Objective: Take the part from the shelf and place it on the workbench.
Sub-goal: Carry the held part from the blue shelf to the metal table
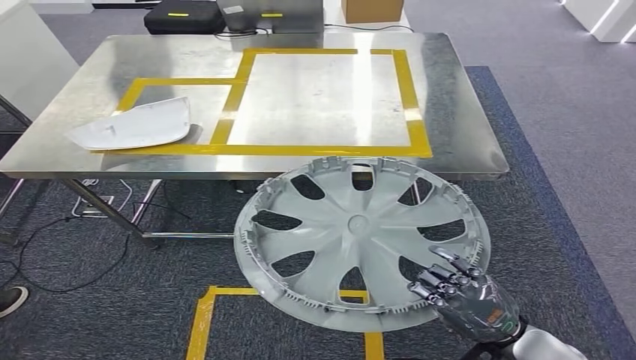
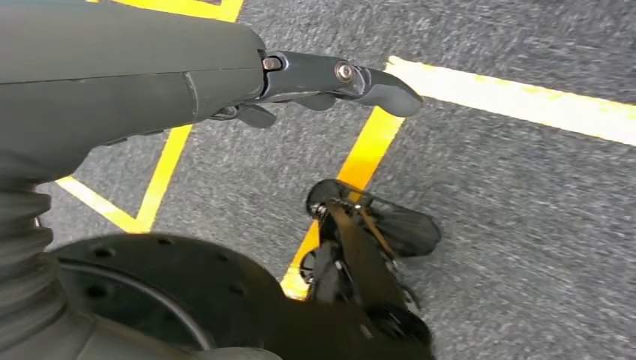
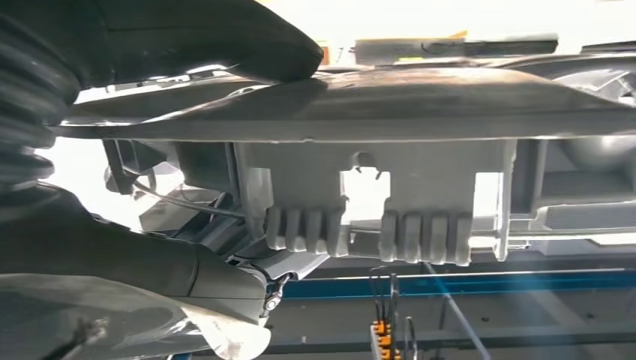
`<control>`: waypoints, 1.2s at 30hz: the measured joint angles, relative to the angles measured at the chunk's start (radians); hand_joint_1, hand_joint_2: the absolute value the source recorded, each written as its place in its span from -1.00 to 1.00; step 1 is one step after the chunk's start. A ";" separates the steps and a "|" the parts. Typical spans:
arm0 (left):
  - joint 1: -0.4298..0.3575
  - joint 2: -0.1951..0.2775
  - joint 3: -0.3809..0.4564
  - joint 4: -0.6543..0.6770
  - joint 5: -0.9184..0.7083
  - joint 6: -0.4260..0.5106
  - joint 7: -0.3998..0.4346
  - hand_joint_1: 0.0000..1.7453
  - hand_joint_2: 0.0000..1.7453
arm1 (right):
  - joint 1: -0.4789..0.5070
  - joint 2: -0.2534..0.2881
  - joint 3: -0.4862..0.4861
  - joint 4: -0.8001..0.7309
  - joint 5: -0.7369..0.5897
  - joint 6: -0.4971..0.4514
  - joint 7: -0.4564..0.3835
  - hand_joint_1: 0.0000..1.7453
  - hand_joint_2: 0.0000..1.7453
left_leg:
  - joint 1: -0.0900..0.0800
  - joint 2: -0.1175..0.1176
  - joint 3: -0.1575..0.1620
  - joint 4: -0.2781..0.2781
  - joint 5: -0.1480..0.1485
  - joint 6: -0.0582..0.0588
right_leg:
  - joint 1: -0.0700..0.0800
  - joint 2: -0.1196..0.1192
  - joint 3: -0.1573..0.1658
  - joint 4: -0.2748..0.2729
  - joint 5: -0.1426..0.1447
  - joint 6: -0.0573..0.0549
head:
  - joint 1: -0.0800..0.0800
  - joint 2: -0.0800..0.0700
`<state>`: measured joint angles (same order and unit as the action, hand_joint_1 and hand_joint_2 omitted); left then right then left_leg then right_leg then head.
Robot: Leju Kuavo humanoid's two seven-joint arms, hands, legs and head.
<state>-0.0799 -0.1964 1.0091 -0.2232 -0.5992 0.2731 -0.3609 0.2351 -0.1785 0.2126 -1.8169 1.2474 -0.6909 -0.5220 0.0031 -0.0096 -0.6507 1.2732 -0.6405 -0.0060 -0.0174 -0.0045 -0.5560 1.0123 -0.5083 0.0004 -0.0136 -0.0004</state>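
Gripped wheel cover (image 1: 360,240) at rim in right robot hand (image 1: 457,289), carried short of worktop (image 1: 465,142) near edge. Left robot hand (image 2: 330,79) hung empty, fingers loosely apart. Placement in yellow-taped area left.

The right hand (image 1: 457,289) reaches in from the lower right, fingers laid over the rim of the wheel cover (image 1: 360,229) and thumb beneath, gripping it. The left hand (image 2: 330,79) hangs toward the floor, fingers extended, holding nothing.
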 joint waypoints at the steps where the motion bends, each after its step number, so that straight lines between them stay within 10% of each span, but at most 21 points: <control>1: 0.001 0.000 0.000 0.000 -0.003 -0.001 -0.001 -1.00 1.00 | 0.000 0.001 0.000 0.000 -0.005 0.000 -0.003 1.00 1.00 | 0.003 0.000 -0.026 0.026 0.011 -0.003 | -0.001 0.001 0.010 0.000 -0.008 0.001 | 0.000 0.000; 6: 0.001 -0.001 -0.003 0.001 -0.018 -0.004 -0.004 -1.00 1.00 | -0.025 0.002 0.007 0.013 -0.023 0.000 0.002 1.00 1.00 | 0.002 0.005 0.030 -0.193 0.180 0.002 | -0.003 0.004 0.057 -0.002 -0.050 0.023 | -0.002 0.000; 11: -0.005 -0.003 -0.009 0.002 -0.038 -0.013 -0.005 -1.00 1.00 | -0.100 -0.001 0.052 0.045 -0.040 0.000 0.051 1.00 1.00 | 0.000 0.006 0.050 -0.235 0.164 0.032 | -0.003 0.003 0.057 0.005 -0.068 0.047 | 0.000 0.000; 15: -0.011 -0.007 -0.021 0.002 -0.055 -0.018 -0.006 -1.00 1.00 | -0.179 -0.010 0.110 0.085 -0.057 0.001 0.097 1.00 1.00 | 0.001 0.007 0.066 -0.242 0.151 0.049 | -0.002 0.003 -0.104 0.252 -0.137 0.053 | 0.008 0.000; 17: -0.012 -0.008 -0.027 0.002 -0.063 -0.019 -0.005 -1.00 1.00 | -0.220 -0.014 0.145 0.116 -0.063 0.002 0.119 1.00 1.00 | 0.001 0.004 0.081 -0.241 0.138 0.051 | -0.002 0.003 -0.158 0.292 -0.103 0.051 | 0.008 0.000; 21: -0.019 -0.014 -0.043 0.002 -0.090 -0.019 0.002 -1.00 1.00 | -0.310 -0.019 0.208 0.180 -0.065 0.015 0.153 1.00 1.00 | -0.002 -0.001 0.111 -0.241 0.109 0.039 | 0.001 0.003 -0.094 0.073 0.052 0.038 | 0.010 0.000; 27: -0.042 -0.022 -0.083 0.002 -0.139 -0.018 0.026 -1.00 1.00 | -0.447 -0.015 0.292 0.277 -0.054 0.051 0.190 1.00 1.00 | -0.002 0.001 0.100 -0.203 0.078 0.006 | -0.001 0.004 -0.048 0.012 0.026 0.008 | 0.006 0.000; 31: -0.051 -0.025 -0.108 0.002 -0.164 -0.018 0.043 -1.00 1.00 | -0.540 0.009 0.351 0.367 -0.054 0.091 0.207 1.00 1.00 | 0.002 0.002 -0.051 0.035 0.018 -0.006 | -0.002 0.005 -0.021 0.010 0.004 -0.003 | 0.002 0.000; 33: -0.054 -0.026 -0.121 0.002 -0.175 -0.019 0.050 -1.00 1.00 | -0.581 0.025 0.377 0.418 -0.057 0.109 0.211 1.00 1.00 | 0.001 0.002 -0.072 0.015 0.081 -0.003 | -0.001 0.008 0.000 0.010 -0.010 -0.002 | 0.002 0.000; 36: -0.061 -0.028 -0.136 0.002 -0.186 -0.019 0.057 -1.00 1.00 | -0.638 0.050 0.410 0.501 -0.056 0.128 0.223 1.00 1.00 | -0.005 0.003 -0.022 -0.163 0.211 0.015 | 0.001 0.009 0.026 0.009 -0.032 0.007 | 0.004 0.000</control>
<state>-0.1410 -0.2242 0.8734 -0.2216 -0.7850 0.2544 -0.3041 -0.4032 -0.1281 0.6223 -1.3158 1.1911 -0.5632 -0.2990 -0.0020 -0.0068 -0.6724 1.1102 -0.4293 0.0094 -0.0163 0.0045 -0.5305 1.0208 -0.5400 0.0071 -0.0091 -0.0004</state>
